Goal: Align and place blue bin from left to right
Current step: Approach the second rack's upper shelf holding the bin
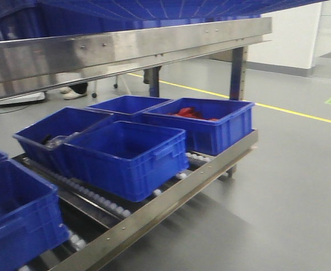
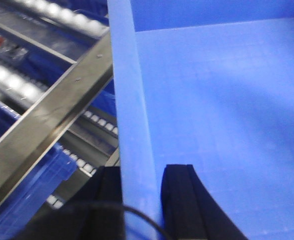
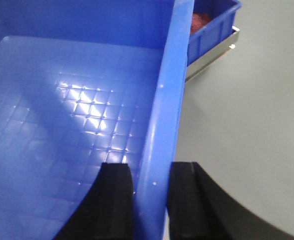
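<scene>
Front view
- Blue bin (image 1: 154, 8): at 12 o'clock, along the top edge. Only its grid-ribbed underside shows, above a steel rail (image 1: 126, 48).
- Hands: neither gripper appears in this view.
- Lower rack (image 1: 171, 206): a steel frame with white rollers (image 1: 194, 157), running from 7 o'clock up towards 3 o'clock.
- Dark-blue bins (image 1: 126, 158): four are packed together at the centre. The one towards 2 o'clock holds red items (image 1: 190, 113). A fifth bin sits at 8 o'clock, cut by the frame.
- Floor (image 1: 289, 186): grey, with a yellow line (image 1: 289, 110) crossing at 2 to 3 o'clock.

Left wrist view
- Blue bin (image 2: 227, 125): its smooth inner floor fills the side from 1 to 5 o'clock. One wall runs from 12 down to 6 o'clock.
- Left gripper (image 2: 141, 200): at 6 o'clock, astride that wall with one finger (image 2: 182, 200) inside and the other outside. The jaws are closed narrowly onto the wall.
- Steel bar (image 2: 41, 140): lies diagonally at 9 o'clock, below the bin, with blurred rollers beyond it.

Right wrist view
- Blue bin (image 3: 61, 125): its grid-marked floor spreads from 8 to 11 o'clock. The wall rises from 6 towards 12 o'clock.
- Right gripper (image 3: 149, 200): at 6 o'clock, one finger (image 3: 116, 200) inside the bin and one outside. The jaws are pinched on the wall, nearly closed.
- Lower bin with red contents (image 3: 212, 25): at 1 o'clock, well below the held bin.
</scene>
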